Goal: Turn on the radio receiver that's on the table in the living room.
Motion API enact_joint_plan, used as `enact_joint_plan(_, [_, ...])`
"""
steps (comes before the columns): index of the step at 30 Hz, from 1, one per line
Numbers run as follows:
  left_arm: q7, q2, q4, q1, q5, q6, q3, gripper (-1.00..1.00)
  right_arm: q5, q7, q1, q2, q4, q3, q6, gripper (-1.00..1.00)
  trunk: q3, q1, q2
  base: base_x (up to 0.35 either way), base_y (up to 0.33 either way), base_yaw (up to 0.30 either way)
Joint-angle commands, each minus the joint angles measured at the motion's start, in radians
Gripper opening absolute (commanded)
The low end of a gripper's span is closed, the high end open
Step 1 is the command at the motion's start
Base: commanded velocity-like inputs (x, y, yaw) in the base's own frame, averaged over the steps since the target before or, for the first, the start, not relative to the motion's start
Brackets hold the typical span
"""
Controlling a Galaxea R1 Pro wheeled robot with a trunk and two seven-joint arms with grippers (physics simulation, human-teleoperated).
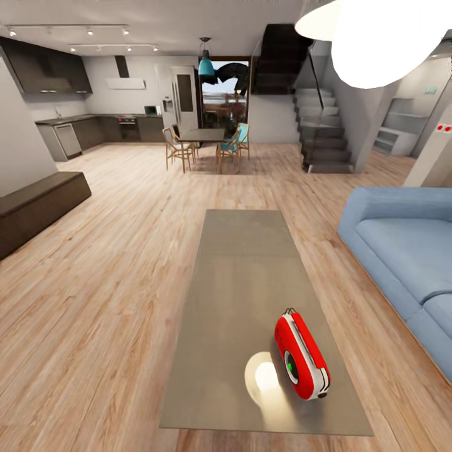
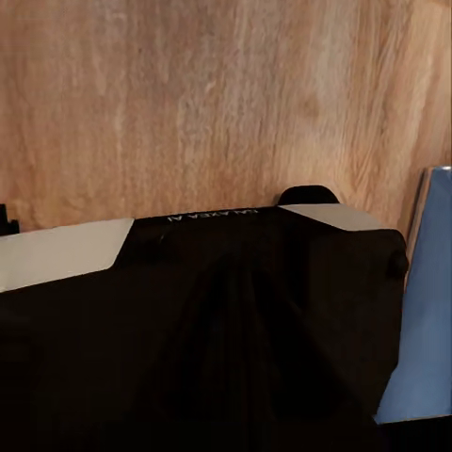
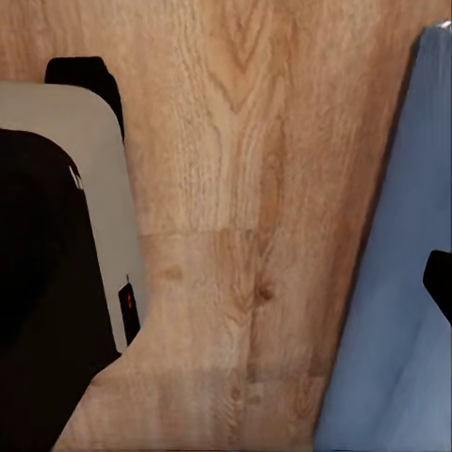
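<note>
Radio (image 1: 302,356) stands upright on tabletop (image 1: 245,263), near close end, on side toward sofa (image 1: 408,251). Green dial faces sideways, so easy to reach from the side, I think. Pale round lamp reflection beside radio, on side away from sofa. Not switched on yet, as far as I can judge. Wrist views look down at wood floor (image 2: 226,104) and robot's dark body (image 2: 188,330); mirrored writing on it, maybe "GALAXEA". Both pincers: cannot tell if spread or pressed together.
</note>
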Motion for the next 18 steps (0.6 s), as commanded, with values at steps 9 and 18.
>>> enact_joint_plan(9, [0.186,-0.025,0.000,0.091,-0.044,0.003,-0.003,-1.00,0.021,-0.011,0.000,0.169,0.088,0.090,-0.055,1.00,0.014,0.000,0.000,0.000,0.000,0.000])
enact_joint_plan(18, [0.355,-0.048,0.000,0.129,-0.109,0.017,-0.004,-1.00,0.078,-0.021,0.000,0.294,0.183,0.092,-0.143,1.00,0.029,0.000,0.000,0.000,0.000,0.000])
